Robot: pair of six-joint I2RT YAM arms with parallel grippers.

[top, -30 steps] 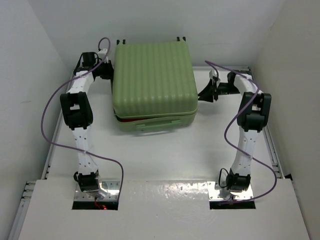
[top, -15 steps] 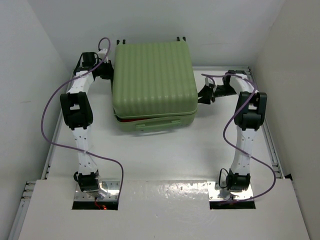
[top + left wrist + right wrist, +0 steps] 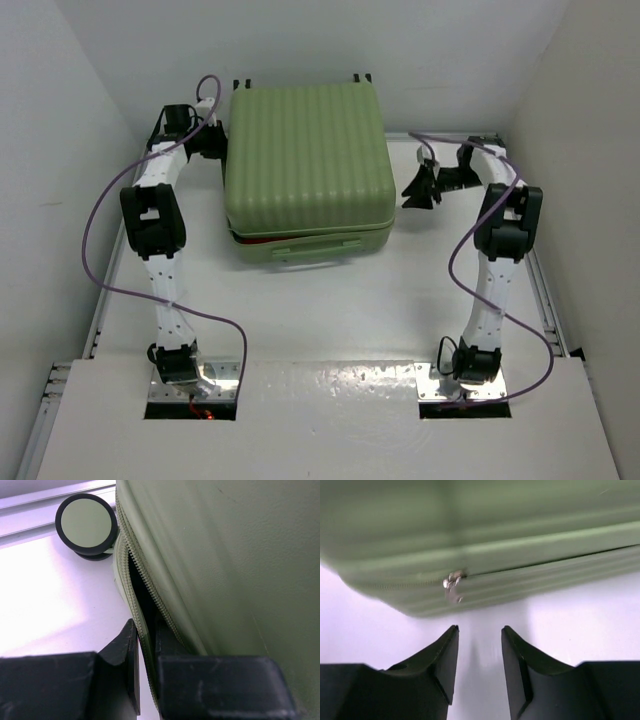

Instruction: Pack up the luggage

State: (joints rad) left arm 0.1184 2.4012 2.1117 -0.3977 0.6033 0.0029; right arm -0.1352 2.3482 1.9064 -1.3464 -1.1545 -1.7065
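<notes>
The luggage (image 3: 305, 160), a light-green ribbed hard-shell suitcase, lies flat at the back of the table with its lid down and a narrow gap along the seam. At its back-left side my left gripper (image 3: 145, 630) is shut on the lower shell's zipper edge (image 3: 131, 570), one finger inside the gap. In the top view this gripper (image 3: 218, 142) is partly hidden by the case. My right gripper (image 3: 413, 190) hovers just off the right side, open and empty (image 3: 480, 630), facing the metal zipper pull (image 3: 452, 586) on the seam.
A black wheel (image 3: 86, 525) of the case sits near the left gripper. Something red (image 3: 258, 238) shows in the front seam above the handle (image 3: 305, 250). Metal rails (image 3: 545, 290) edge the table, and white walls stand close on both sides.
My right gripper went in against the case's right side, then backed off a little to the right, and its jaws spread wider. The left arm and the luggage stayed still.
</notes>
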